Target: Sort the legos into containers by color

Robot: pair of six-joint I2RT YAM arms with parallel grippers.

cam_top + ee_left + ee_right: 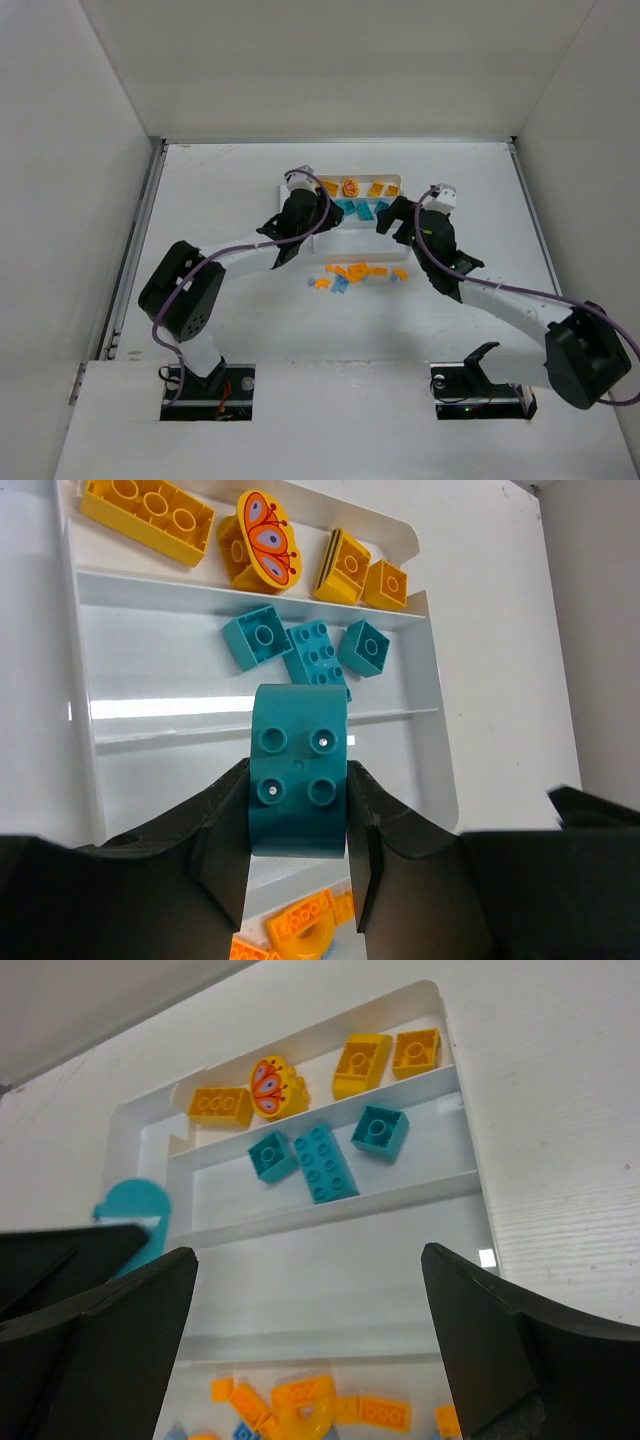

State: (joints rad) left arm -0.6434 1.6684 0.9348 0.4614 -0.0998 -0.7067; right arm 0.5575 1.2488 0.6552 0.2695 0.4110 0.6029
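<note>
The white tray (397,180) lies at the far middle of the table. Its far section holds yellow legos (150,510) and a yellow piece with a red butterfly mark (265,540). The section beside it holds three teal legos (318,658). My left gripper (298,810) is shut on a curved teal lego (298,780), held above the tray's nearer sections; that lego also shows in the right wrist view (130,1210). My right gripper (308,1260) is open and empty over the tray's right part. Loose orange, yellow and blue legos (352,272) lie by the tray's near edge.
The tray's near long section (330,1280) holds nothing. White walls close in the table on the left, the far side and the right. The two wrists (300,215) (430,230) hang close together over the tray. Bare table (560,1160) lies right of the tray.
</note>
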